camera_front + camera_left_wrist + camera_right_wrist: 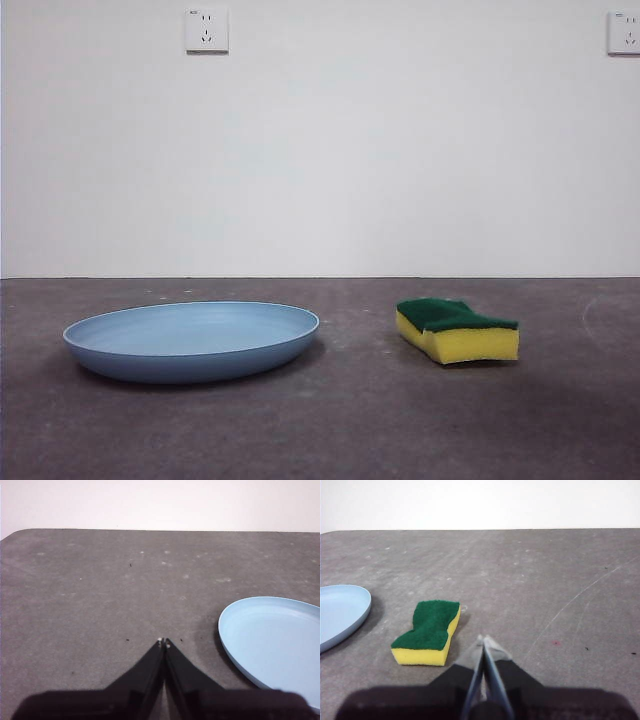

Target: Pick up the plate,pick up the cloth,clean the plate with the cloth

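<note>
The plate (190,340) lies flat on the grey table (330,430), with the cloth (457,330) well apart beside it, green side up. Neither bears readable writing. The left claw (163,641) hangs near the plate, pinched together and empty; the right claw (483,639), likewise closed and empty, hangs near the cloth.

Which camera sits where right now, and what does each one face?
Front view: low at table height, facing the wall; plate beside sponge; no arm shows.
Left wrist view: above the table, looking down past the shut left hand at the plate's edge.
Right wrist view: above the table, looking past the shut right hand at the sponge.
All three views show the plate.
</note>
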`<action>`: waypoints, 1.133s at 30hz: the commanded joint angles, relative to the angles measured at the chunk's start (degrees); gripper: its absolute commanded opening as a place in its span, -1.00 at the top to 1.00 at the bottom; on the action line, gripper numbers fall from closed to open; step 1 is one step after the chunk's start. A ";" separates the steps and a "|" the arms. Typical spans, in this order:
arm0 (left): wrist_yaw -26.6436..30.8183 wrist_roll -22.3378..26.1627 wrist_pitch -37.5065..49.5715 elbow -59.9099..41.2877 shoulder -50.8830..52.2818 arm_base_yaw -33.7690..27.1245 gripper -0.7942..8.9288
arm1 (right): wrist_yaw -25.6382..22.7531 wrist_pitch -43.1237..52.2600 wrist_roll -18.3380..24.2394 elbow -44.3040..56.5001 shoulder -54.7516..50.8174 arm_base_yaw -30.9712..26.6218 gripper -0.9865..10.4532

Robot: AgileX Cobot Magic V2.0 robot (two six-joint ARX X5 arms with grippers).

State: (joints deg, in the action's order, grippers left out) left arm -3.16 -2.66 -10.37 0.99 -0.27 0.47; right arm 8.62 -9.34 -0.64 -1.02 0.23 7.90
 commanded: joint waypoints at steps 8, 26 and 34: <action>0.02 -0.37 0.09 -0.79 0.17 -0.20 0.84 | 0.15 0.04 -4.63 0.72 -0.13 0.04 0.83; -6.43 -8.96 -9.81 12.81 -3.34 -0.20 0.85 | 1.99 -2.32 -24.46 -12.31 9.94 0.04 0.85; -10.45 -9.33 -13.40 24.04 -14.01 -0.20 0.85 | 5.66 -11.19 -21.77 -26.77 24.70 0.04 0.84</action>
State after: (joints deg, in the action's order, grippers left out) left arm -12.29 -11.70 -23.53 24.14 -13.02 0.47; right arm 13.04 -19.99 -23.57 -26.13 23.38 7.90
